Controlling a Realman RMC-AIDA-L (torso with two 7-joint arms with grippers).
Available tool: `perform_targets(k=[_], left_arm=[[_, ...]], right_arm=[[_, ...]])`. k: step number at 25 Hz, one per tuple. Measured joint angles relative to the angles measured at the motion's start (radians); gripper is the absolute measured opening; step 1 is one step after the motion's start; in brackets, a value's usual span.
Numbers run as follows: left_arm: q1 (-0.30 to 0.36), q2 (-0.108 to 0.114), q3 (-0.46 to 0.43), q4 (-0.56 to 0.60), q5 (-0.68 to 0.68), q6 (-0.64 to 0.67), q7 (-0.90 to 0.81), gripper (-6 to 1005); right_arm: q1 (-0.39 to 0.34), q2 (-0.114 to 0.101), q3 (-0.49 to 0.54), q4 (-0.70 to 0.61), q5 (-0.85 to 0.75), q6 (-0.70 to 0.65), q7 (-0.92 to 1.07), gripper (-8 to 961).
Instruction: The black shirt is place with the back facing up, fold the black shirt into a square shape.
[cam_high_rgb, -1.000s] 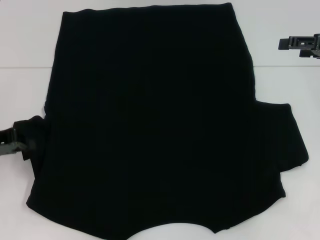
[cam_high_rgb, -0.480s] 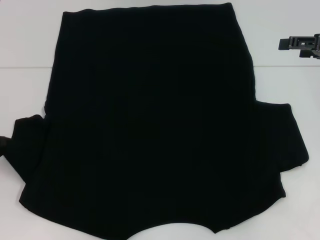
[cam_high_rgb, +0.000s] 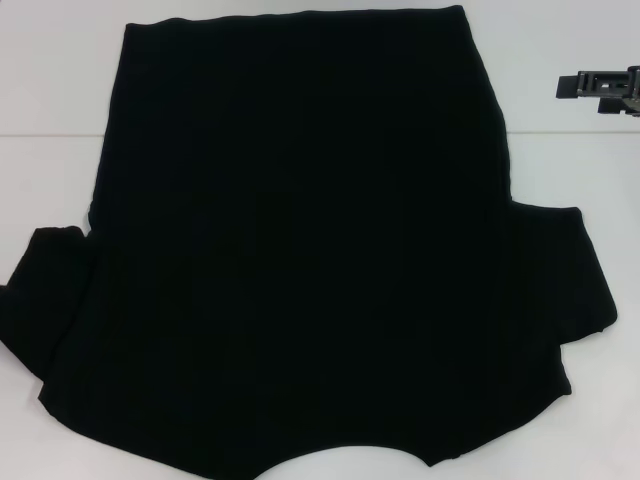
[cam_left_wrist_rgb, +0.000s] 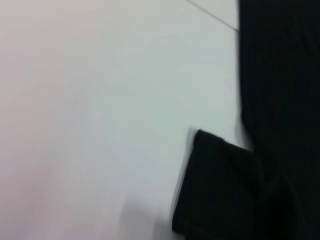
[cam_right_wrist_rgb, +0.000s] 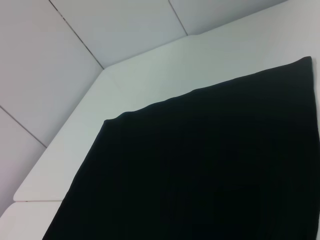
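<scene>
Right claw (cam_high_rgb: 600, 88) parked beyond the hem corner, spread wide open; left claw out of sight. Black shirt (cam_high_rgb: 300, 250) flat on the white tabletop (cam_high_rgb: 50, 80), both sleeves out. Risk: a shallow pinch on the left sleeve (cam_high_rgb: 45, 300) slipping or dragging the body askew, spoiling the square.
</scene>
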Motion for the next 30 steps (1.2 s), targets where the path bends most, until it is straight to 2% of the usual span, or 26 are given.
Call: perform_targets(k=[5, 20, 26, 30], left_arm=[[0.005, 0.005, -0.04, 0.013, 0.0, -0.002, 0.003, 1], [0.006, 0.01, -0.087, 0.034, -0.003, -0.012, 0.0, 1], [0.0, 0.006, -0.074, 0.035, -0.034, 0.02, 0.014, 0], [-0.017, -0.006, -0.008, 0.031, -0.103, 0.073, 0.031, 1]], right_arm=[[0.001, -0.001, 0.0, 0.0, 0.0, 0.0, -0.001, 941], [0.005, -0.002, 0.0, 0.0, 0.0, 0.0, -0.001, 941], [0.003, -0.002, 0.0, 0.0, 0.0, 0.0, -0.001, 941], [0.002, -0.002, 0.0, 0.0, 0.0, -0.001, -0.001, 941]])
